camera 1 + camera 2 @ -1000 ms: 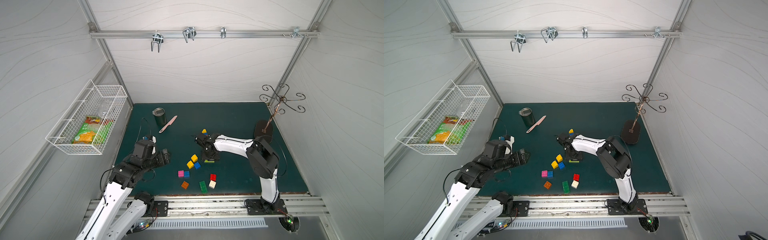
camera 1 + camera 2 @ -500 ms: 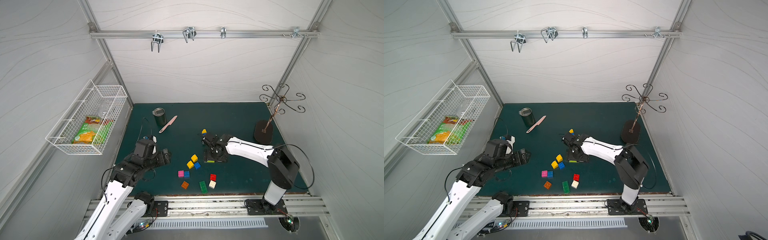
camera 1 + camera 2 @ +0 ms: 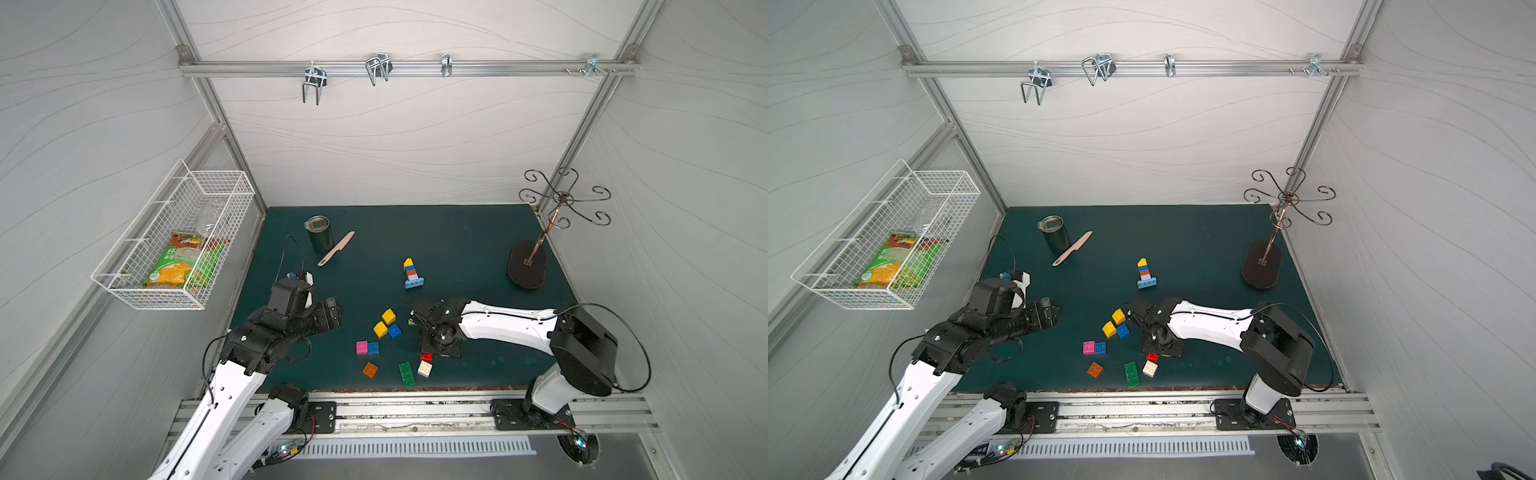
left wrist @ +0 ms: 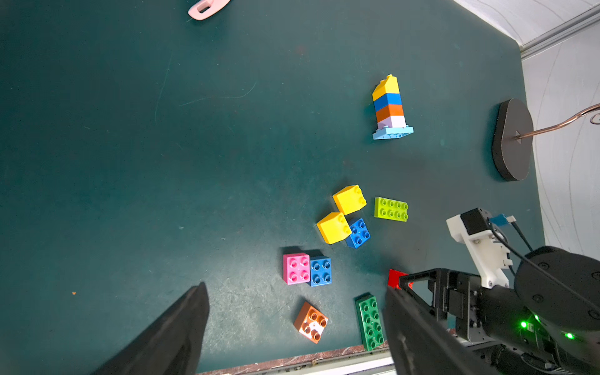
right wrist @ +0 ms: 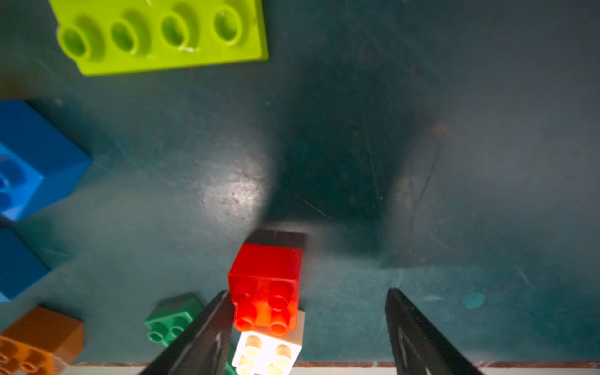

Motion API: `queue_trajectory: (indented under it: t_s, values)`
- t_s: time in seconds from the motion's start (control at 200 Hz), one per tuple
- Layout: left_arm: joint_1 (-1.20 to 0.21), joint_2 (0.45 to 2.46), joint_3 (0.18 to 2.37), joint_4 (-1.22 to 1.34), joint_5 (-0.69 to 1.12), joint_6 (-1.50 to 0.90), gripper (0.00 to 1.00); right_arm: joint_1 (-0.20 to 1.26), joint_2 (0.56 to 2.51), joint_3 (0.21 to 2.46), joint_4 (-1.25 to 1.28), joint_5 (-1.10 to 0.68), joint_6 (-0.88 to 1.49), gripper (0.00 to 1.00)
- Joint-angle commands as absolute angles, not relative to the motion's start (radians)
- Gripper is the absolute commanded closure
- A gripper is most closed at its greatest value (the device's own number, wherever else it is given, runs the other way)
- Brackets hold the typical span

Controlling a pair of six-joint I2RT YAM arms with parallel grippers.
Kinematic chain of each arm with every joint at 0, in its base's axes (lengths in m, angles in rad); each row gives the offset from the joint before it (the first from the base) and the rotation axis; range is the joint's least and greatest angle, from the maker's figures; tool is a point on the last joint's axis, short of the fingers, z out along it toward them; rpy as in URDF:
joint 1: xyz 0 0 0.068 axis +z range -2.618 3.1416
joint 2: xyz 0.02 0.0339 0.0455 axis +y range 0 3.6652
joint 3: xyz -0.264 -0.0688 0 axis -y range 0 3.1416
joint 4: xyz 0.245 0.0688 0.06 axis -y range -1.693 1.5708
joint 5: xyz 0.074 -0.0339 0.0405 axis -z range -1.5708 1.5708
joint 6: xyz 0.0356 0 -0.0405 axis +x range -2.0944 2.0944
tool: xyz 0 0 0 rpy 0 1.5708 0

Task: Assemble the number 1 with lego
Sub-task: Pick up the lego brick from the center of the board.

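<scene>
A lego tower (image 3: 411, 272) (image 4: 389, 107) stands mid-mat: yellow, blue, orange and lilac on a light blue base. Loose bricks lie nearer the front: two yellow ones (image 3: 388, 316), two blue ones (image 3: 394, 331), pink (image 3: 361, 347), orange (image 3: 370, 370), green (image 3: 407, 374), white (image 3: 424, 368), red (image 3: 426, 356) and lime (image 4: 391, 209). My right gripper (image 5: 308, 292) (image 3: 434, 353) is open, low over the red brick (image 5: 264, 285), which lies against one finger (image 5: 211, 324). The white brick (image 5: 266, 354) lies just past it. Over the mat's left side, my left gripper (image 4: 295, 289) (image 3: 332, 311) hangs open and empty.
A dark tumbler (image 3: 320, 232) and a pink knife (image 3: 336, 248) lie at the back left. A hook stand (image 3: 527, 264) is at the back right. A wire basket (image 3: 174, 245) hangs on the left wall. The mat's front edge (image 5: 454, 364) runs close behind the white brick.
My right gripper has left the tower and moved toward the front, down to the red brick; the tower now stands uncovered. The left arm has not moved.
</scene>
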State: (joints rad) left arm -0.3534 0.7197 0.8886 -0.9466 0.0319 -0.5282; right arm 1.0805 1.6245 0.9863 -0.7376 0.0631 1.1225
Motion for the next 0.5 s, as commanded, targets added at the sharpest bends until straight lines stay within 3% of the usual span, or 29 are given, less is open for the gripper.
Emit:
queue_trajectory:
  t_s: [0.0, 0.22, 0.495]
  values:
    - [-0.363, 0.709, 0.904, -0.933, 0.017, -0.529, 0.11, 1.098, 1.657, 1.001, -0.724, 0.061, 1.156, 0.27]
    - [-0.364, 0.706, 0.903, -0.933, 0.017, -0.529, 0.11, 1.113, 1.692, 1.041, -0.731, 0.071, 1.153, 0.30]
    - [-0.364, 0.703, 0.902, -0.933, 0.017, -0.529, 0.11, 1.118, 1.716, 1.038, -0.727, 0.072, 1.165, 0.46]
